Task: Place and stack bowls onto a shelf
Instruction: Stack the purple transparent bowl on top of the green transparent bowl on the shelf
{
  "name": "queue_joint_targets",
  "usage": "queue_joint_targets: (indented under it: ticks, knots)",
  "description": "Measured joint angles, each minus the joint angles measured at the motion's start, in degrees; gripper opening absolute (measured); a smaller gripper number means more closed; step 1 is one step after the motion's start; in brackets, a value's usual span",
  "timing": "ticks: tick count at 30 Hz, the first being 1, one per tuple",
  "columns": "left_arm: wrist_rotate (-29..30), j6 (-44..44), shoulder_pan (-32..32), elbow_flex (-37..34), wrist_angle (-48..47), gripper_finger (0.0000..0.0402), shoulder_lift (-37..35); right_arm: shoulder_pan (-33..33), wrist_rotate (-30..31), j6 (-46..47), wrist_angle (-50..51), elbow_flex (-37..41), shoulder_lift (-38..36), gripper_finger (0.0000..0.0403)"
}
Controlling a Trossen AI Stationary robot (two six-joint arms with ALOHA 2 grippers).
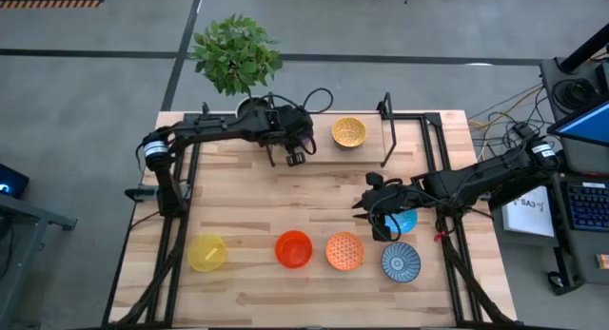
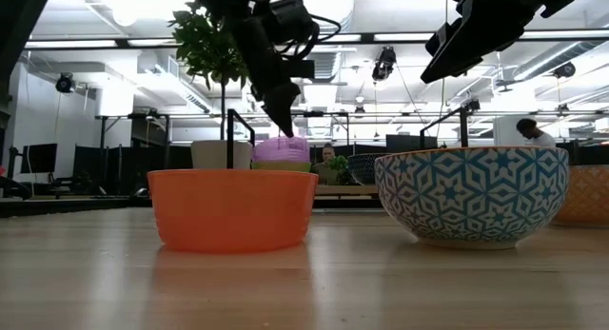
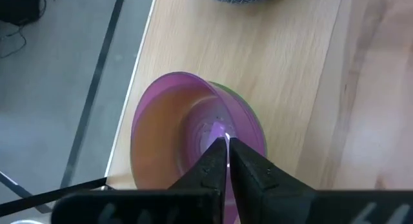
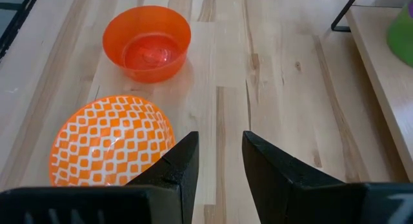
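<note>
A purple bowl (image 3: 174,127) sits nested in a green bowl (image 3: 255,124) on the light-wood shelf (image 3: 290,69) at the table's far side. My left gripper (image 3: 226,145) is shut and hovers just above the purple bowl's hollow; in the low view its tip (image 2: 286,124) stands slightly above the rim. A yellow bowl (image 1: 348,132) rests on the shelf to the right. My right gripper (image 4: 219,153) is open above the table, near a light blue bowl (image 1: 408,222). A yellow bowl (image 1: 207,252), a red-orange bowl (image 1: 293,248), a dotted orange bowl (image 1: 344,251) and a blue-and-white bowl (image 1: 401,262) stand in a row near the front edge.
A potted plant (image 1: 235,54) stands behind the shelf's left end. Black upright posts (image 1: 385,130) frame the shelf. Bare tabletop (image 1: 247,202) lies between the shelf and the row of bowls. A person sits in the room far behind the table (image 2: 529,132).
</note>
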State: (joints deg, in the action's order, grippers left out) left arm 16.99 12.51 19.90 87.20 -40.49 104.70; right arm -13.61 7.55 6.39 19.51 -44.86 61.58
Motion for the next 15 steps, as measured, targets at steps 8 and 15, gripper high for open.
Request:
queue_joint_targets:
  ticks: [8,15]
  knots:
    - [-2.5,-3.1,-1.7,0.0,2.1,0.0000,-0.3,0.0,0.0,-0.5,0.0,0.0,0.0,0.0109]
    - [-2.7,-4.5,-2.1,-0.8,2.1,0.0000,0.0,0.0,0.0,-0.5,-0.3,0.1,0.0,0.0109]
